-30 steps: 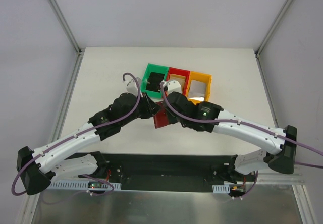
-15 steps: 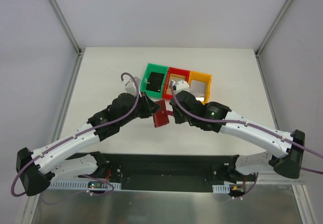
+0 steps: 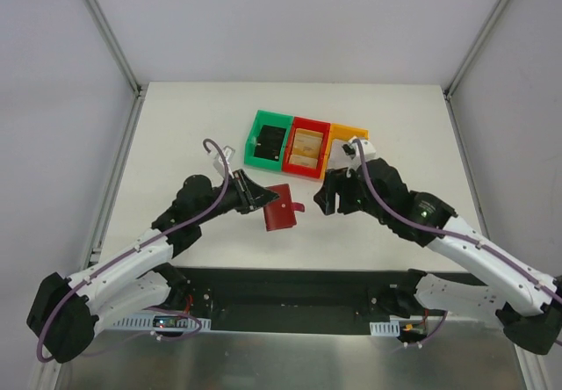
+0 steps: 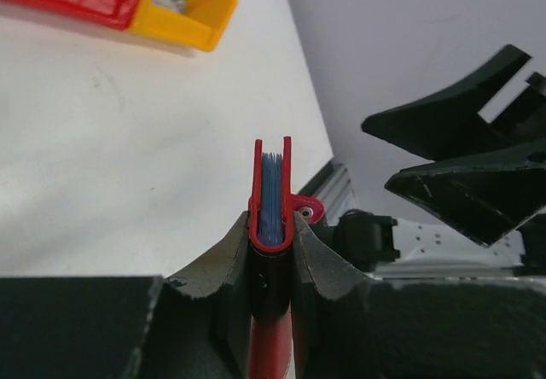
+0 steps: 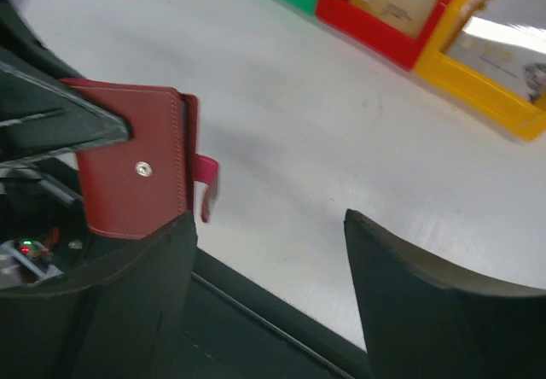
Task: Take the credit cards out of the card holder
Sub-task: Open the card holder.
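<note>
Grips the closed card holder [image 4: 271,174] edgewise in the left claw [image 4: 270,232] over the counter [image 3: 176,126]; holds the right claw [image 5: 269,225] released, empty, near it.

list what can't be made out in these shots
What is left in the holder: top view, its closed cover hides the inside; left wrist sees it edge-on, blue layers uncountable.
Print on the card in the red bin: right wrist, blurred; top view, too small.
Dark thing in the green bin: top view, too small; right wrist, cut off by the top edge.
</note>
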Motion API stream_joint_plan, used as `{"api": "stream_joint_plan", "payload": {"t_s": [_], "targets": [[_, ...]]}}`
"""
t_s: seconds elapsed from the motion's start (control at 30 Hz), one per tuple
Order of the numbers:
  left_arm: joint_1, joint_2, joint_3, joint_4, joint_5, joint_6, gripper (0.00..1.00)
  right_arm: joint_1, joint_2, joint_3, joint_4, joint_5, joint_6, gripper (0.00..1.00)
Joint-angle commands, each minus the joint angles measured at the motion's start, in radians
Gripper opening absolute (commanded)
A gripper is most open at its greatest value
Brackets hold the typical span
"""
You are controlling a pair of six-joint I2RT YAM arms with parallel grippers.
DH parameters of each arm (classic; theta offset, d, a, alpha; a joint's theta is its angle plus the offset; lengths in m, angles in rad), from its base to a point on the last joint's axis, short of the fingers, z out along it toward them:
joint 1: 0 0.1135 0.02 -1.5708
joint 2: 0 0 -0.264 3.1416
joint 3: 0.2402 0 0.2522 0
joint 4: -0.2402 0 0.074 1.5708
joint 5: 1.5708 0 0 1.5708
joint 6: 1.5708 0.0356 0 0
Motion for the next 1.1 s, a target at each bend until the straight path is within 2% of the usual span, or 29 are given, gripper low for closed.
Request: {"api": "stream_joint_plan", "payload": {"t_s": [0.0,0.13,0.3,0.6,1.07], "targets": [[-0.001,0.009,0.008,0.308,0.189,-0.045,0.00,0.004,-0.129,-0.101,0.278,-0.179,-0.028,0.76],[0.001,0.028,0.004,0.435,0.255,-0.060,0.00,-0.011,-0.125,-0.075,0.288,-0.338,-0.032,0.78],[0.001,0.061,-0.025,0.610,0.315,-0.111,0.00,-0.023,-0.143,-0.098,0.333,-0.408,-0.009,0.75],[0.002,0.130,-0.068,0.840,0.345,-0.209,0.00,-0.059,-0.186,-0.150,0.347,-0.448,0.024,0.69],[0.004,0.232,-0.053,1.047,0.401,-0.324,0.00,-0.088,-0.238,-0.221,0.383,-0.489,0.047,0.67]]}}
